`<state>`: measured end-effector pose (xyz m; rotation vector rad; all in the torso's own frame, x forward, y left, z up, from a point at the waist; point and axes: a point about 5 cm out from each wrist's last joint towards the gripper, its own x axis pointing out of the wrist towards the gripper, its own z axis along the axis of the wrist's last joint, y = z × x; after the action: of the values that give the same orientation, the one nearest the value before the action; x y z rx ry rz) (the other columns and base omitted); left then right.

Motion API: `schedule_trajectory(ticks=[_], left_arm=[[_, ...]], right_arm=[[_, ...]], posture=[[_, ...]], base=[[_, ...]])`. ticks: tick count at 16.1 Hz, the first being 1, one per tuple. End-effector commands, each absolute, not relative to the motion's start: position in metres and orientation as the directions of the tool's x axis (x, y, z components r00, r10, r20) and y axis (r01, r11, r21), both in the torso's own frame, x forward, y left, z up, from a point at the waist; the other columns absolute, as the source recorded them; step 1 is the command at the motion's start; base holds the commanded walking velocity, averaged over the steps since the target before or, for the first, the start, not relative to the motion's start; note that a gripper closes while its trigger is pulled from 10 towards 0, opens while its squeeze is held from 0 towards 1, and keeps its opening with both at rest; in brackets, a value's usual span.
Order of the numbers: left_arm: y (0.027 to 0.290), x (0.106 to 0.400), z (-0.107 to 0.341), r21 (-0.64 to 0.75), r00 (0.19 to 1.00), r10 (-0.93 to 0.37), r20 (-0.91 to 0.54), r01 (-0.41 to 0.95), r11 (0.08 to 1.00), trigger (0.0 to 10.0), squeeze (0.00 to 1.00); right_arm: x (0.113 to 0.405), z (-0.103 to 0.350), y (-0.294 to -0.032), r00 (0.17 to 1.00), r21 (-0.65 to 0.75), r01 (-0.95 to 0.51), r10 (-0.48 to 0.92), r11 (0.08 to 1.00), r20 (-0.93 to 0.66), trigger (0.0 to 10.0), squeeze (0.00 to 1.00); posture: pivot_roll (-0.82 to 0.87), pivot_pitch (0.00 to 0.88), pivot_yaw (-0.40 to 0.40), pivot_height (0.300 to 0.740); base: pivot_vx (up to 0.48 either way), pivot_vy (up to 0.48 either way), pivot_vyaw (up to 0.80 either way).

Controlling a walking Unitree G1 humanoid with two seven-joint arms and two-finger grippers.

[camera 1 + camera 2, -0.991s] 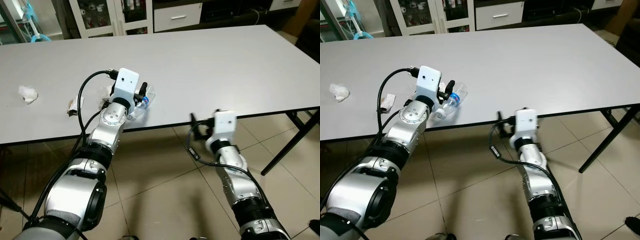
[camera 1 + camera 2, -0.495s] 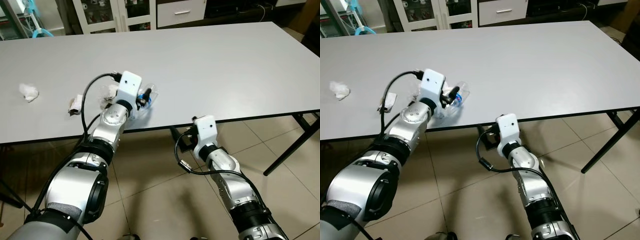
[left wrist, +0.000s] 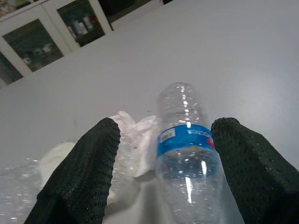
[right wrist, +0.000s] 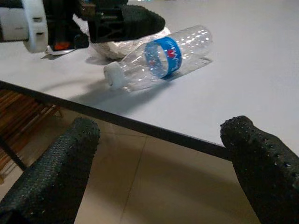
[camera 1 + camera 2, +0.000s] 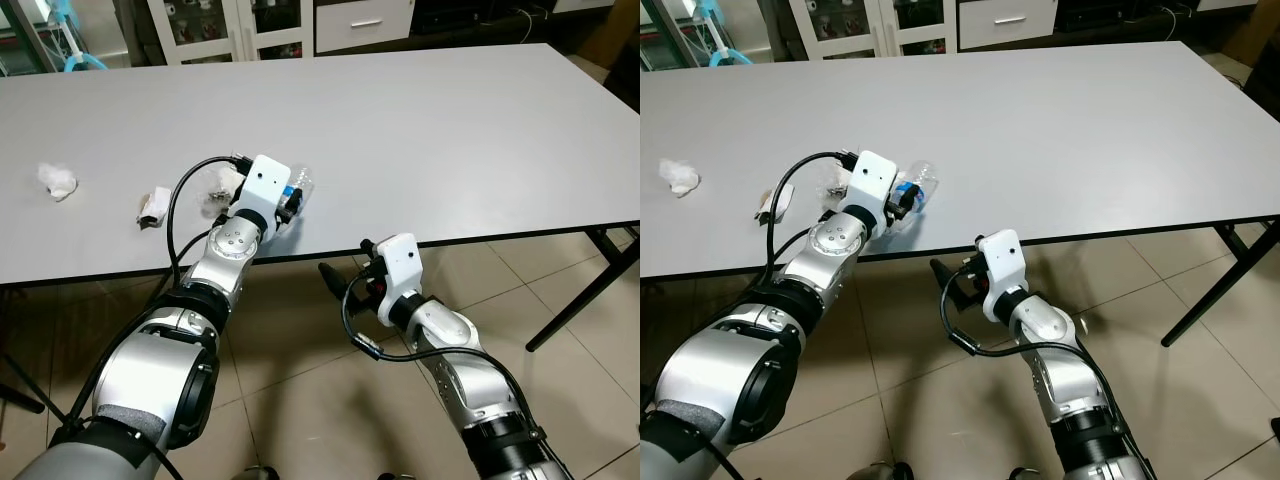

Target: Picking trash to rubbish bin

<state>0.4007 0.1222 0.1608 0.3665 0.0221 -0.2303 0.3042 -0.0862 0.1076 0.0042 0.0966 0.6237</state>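
A: Near the front edge of the grey desk (image 5: pixel 450 130) — clear plastic water bottle (image 3: pixel 185 154), blue label, lying on its side. Left claw (image 3: pixel 163 172)?

B: Spread wide, one finger each side of the bottle, not gripping. Crumpled white wrapper (image 3: pixel 133 140) just beside the bottle.

A: Right claw (image 4: pixel 159 172)?

B: Also spread, below the desk edge, empty. Two paper scraps (image 5: pixel 57 182) farther left of the bottle.

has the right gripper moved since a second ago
Yes. The right gripper has swung toward the robot's left beneath the table edge, nearer the bottle.
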Motion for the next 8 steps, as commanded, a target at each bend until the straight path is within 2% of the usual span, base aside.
schedule_trajectory(ticks=[1, 5, 8], left_arm=[[0.122, 0.404, 0.169, 0.399, 0.98, -0.193, -0.047, 0.195, 0.896, 10.0, 0.0], [0.124, 0.404, 0.164, 0.484, 0.987, -0.135, -0.084, 0.159, 0.861, 10.0, 0.0], [0.116, 0.4, 0.152, 0.458, 0.975, -0.177, -0.136, 0.22, 0.861, 10.0, 0.0]], right_arm=[[0.3, 0.109, -0.083, 0.789, 0.04, -0.607, 0.608, 0.793, -0.09, 10.0, 0.0], [0.296, 0.11, -0.082, 0.781, 0.047, -0.615, 0.616, 0.787, -0.098, 10.0, 0.0], [0.293, 0.11, -0.08, 0.779, 0.05, -0.617, 0.619, 0.785, -0.099, 10.0, 0.0]], posture=[[-0.12, 0.091, 0.038, 0.74], [-0.12, 0.089, 0.039, 0.74], [-0.13, 0.089, 0.043, 0.74]], base=[[0.0, 0.0, 0.0], [0.0, 0.0, 0.0], [0.0, 0.0, 0.0]])
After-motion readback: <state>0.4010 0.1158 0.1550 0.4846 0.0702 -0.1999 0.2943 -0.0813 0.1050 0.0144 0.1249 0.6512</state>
